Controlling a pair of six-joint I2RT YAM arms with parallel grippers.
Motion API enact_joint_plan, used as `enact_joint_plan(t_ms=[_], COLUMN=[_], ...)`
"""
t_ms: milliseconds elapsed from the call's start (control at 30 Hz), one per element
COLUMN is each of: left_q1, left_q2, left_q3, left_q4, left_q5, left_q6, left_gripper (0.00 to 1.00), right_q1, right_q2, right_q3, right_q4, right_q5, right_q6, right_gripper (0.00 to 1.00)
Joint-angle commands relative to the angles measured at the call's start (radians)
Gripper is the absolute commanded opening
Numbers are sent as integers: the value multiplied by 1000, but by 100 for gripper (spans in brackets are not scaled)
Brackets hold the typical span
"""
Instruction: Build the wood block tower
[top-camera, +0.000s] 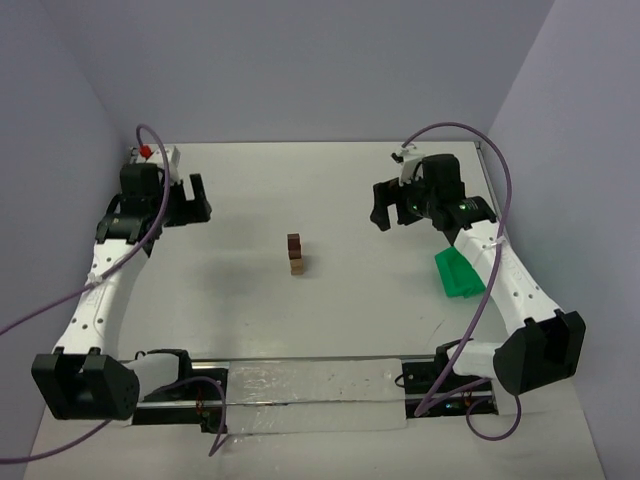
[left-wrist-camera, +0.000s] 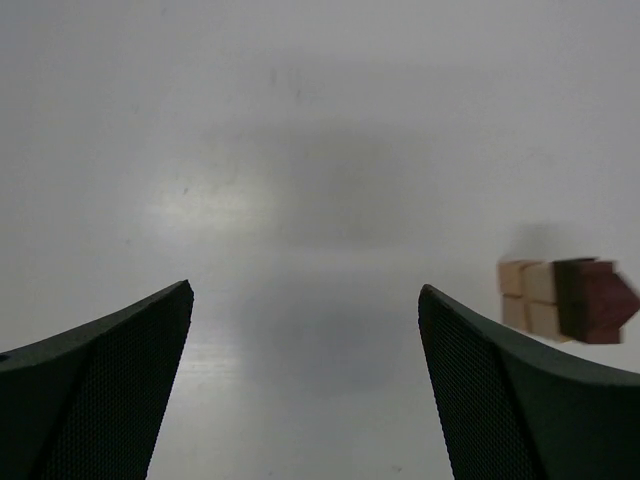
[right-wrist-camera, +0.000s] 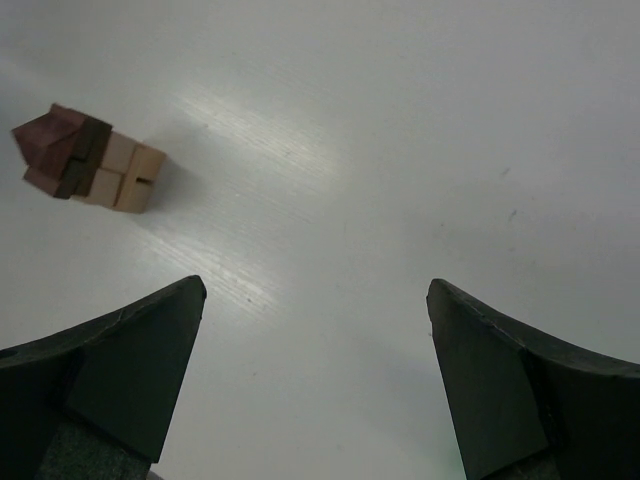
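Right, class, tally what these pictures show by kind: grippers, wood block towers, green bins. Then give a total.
grippers: 2, the left gripper and the right gripper, both open
wood block tower: 1
green bin: 1
total: 4

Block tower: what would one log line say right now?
wood block tower standing mid-table | left gripper open, empty | right gripper open, empty
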Motion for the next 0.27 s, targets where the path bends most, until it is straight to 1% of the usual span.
enact_joint_plan(t_ms=[0,67,100,233], left_q1=[81,84,86,132], left_q2=[-120,-137,-144,-150], left_q3=[-160,-223,-227,-267], left_q4=[76,101,110,128], left_q5=[71,39,35,75], left_q6=[141,140,141,142], left_gripper=[99,99,99,99], right_q1=[-33,-52,-59,-66], right_q2=[-25,-52,-74,-134], right_q3=[-51,-93,-99,-168], right_q4=[68,95,112,155], right_q5=[121,95,93,120], right_q6=[92,130,139,152], right_gripper=[100,100,100,100])
